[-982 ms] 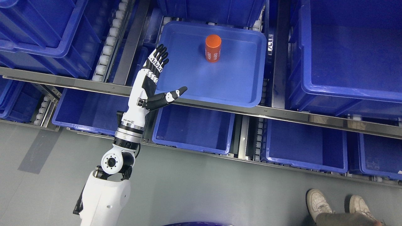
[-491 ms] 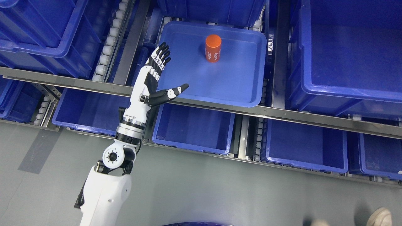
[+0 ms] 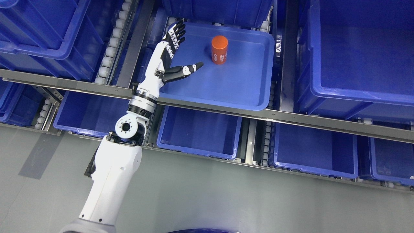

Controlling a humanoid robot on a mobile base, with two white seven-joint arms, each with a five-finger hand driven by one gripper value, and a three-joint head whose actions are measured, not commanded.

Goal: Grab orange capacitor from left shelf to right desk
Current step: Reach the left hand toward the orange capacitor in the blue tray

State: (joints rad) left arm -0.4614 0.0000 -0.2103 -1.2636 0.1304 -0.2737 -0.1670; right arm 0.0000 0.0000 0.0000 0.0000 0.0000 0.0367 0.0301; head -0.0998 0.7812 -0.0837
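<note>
In the head view, the small orange cylindrical capacitor [image 3: 219,49] with white print on its side stands upright in a shallow blue plastic tray [image 3: 245,94] on the upper level of the metal roller shelf [image 3: 291,116]. It sits toward the tray's far edge, roughly midway between the left and right walls, touching neither.

The robot's white and black left hand [image 3: 169,56] reaches in over the tray's left edge from the lower left. Its fingers [image 3: 176,32] are stretched out straight toward the tray's far left corner, and the thumb [image 3: 187,69] is spread wide, pointing right toward the capacitor. The hand is splayed and holds nothing. The capacitor lies to the right of the palm, near the thumb tip but apart from it.

Deeper blue plastic bins [image 3: 197,136] fill the shelf's lower level and both sides.
</note>
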